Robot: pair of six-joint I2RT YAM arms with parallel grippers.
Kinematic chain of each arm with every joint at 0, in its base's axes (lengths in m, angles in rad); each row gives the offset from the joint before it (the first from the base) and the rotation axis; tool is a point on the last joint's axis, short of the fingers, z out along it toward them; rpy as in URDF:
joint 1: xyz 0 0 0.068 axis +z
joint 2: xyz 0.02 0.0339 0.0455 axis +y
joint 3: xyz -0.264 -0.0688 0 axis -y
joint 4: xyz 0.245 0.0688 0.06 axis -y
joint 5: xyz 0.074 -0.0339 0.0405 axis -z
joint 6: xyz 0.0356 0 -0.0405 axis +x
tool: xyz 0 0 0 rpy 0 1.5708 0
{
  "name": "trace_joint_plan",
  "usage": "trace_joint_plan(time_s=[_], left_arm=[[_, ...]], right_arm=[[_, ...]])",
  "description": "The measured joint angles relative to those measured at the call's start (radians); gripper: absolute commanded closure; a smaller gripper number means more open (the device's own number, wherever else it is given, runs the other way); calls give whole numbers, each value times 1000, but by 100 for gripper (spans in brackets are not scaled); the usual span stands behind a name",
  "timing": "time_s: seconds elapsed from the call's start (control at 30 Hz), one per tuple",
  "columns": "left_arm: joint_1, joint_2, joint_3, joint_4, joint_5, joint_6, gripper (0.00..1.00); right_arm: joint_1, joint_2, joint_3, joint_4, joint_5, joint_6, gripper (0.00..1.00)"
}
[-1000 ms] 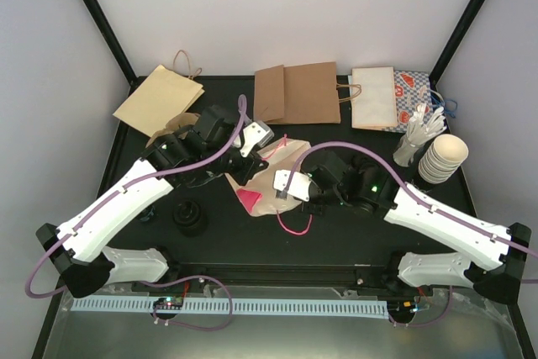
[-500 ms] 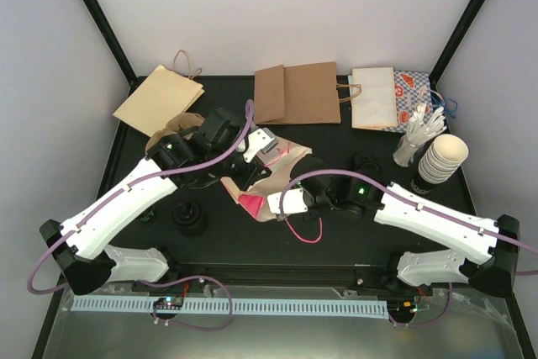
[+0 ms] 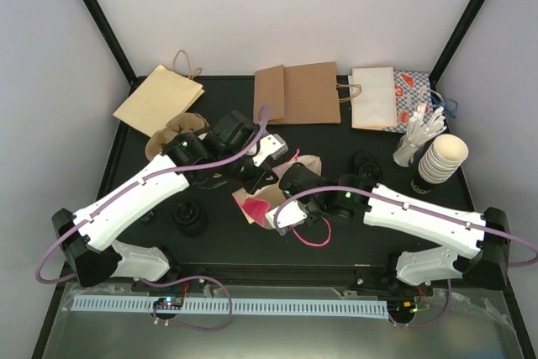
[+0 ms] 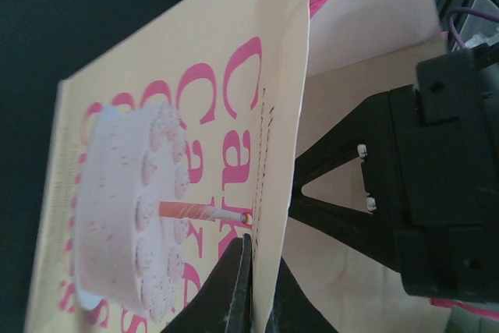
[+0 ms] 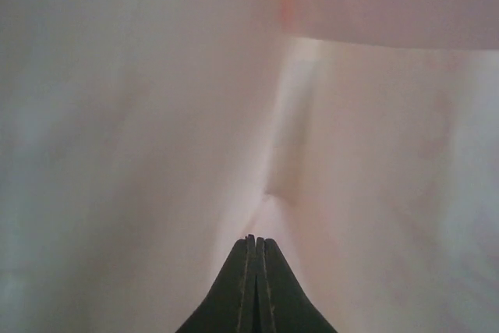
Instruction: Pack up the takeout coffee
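The takeout coffee shows in no view, perhaps hidden under the arms or the cake-printed bag [image 4: 156,154] at mid-frame. A paper cup is likely light, thin-walled and easily crushed or tipped, so a gentle hold just under its rim seems best. The left fingers [image 4: 234,294] pinch the bag's open edge, and the right fingers [image 5: 245,278], pressed together, reach inside it. On the flat black worktop [image 3: 227,245], paper bags [image 3: 307,92] along the top and a cup stack [image 3: 443,157] at right leave little room.

Cake bag [image 3: 255,204] walls close round the right pincer [image 5: 255,241]; black lid [image 3: 190,218] nearby.
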Motion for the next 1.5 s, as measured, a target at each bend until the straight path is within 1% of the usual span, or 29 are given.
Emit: trace_joint_plan(time_s=[0.07,0.23,0.3,0.5,0.8,1.2,1.4,1.5], left_arm=[[-5,7,0,0,1,0,98],[-13,9,-1,0,-1,0,98],[-13,9,-1,0,-1,0,99],[-24,9,-1,0,13,0,99],[-43,3,-1,-1,18,0,99],[-50,-8,-1,-15,42,1,98],[-51,-47,-1,-21,41,6,98],[-51,-49,-2,-23,41,10,98]], right_arm=[[0,0,14,-9,2,-14,99],[0,9,124,-61,-26,-8,99],[0,5,144,-69,-39,-3,99],[-10,3,139,-97,-60,3,99],[-75,5,143,-122,-126,13,99],[-97,5,158,-87,-217,40,99],[-111,30,207,-152,-317,42,99],[-127,26,216,-164,-341,48,99]])
